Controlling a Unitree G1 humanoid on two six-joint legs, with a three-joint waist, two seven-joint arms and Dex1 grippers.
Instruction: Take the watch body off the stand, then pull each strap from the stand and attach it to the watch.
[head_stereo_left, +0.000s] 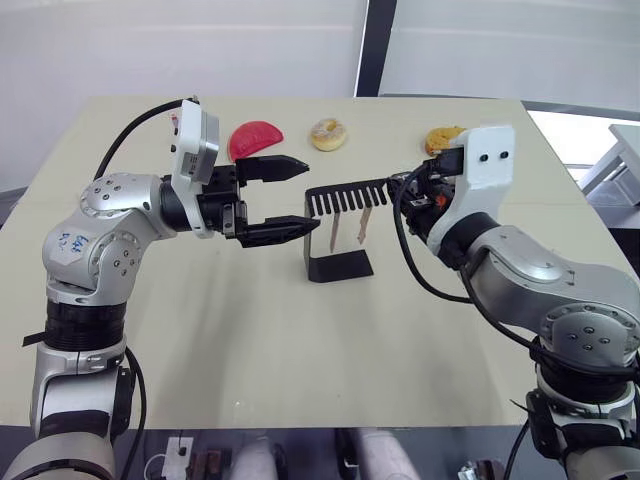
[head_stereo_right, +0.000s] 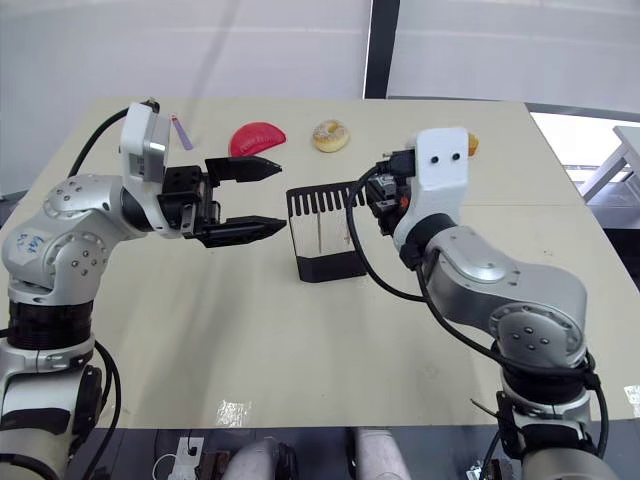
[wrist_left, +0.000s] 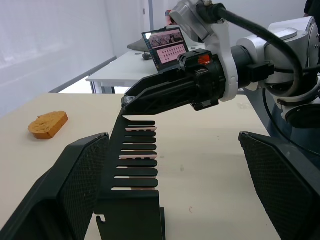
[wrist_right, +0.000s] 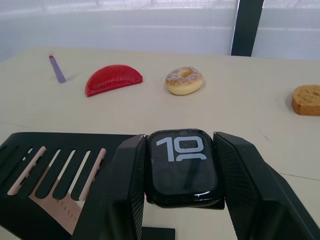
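Note:
The black stand (head_stereo_left: 340, 262) sits mid-table, its slotted arm (head_stereo_left: 345, 198) reaching toward my right. Two pale pink straps (head_stereo_left: 331, 232) (head_stereo_left: 364, 226) hang from its slots. The watch body (wrist_right: 183, 167), its dark screen showing light digits, sits at the ring end of the arm. My right gripper (head_stereo_left: 400, 190) is shut on it, one finger against each side. My left gripper (head_stereo_left: 310, 192) is open and hovers just left of the stand at arm height, holding nothing. In the left wrist view the stand (wrist_left: 132, 200) stands between the open fingers (wrist_left: 80, 185).
Along the table's far side lie a red slice (head_stereo_left: 255, 138), a donut (head_stereo_left: 328, 133) and a piece of bread (head_stereo_left: 443, 137). A small purple stick (head_stereo_right: 181, 131) lies at the far left. Another table with a laptop (wrist_left: 165, 45) stands beyond.

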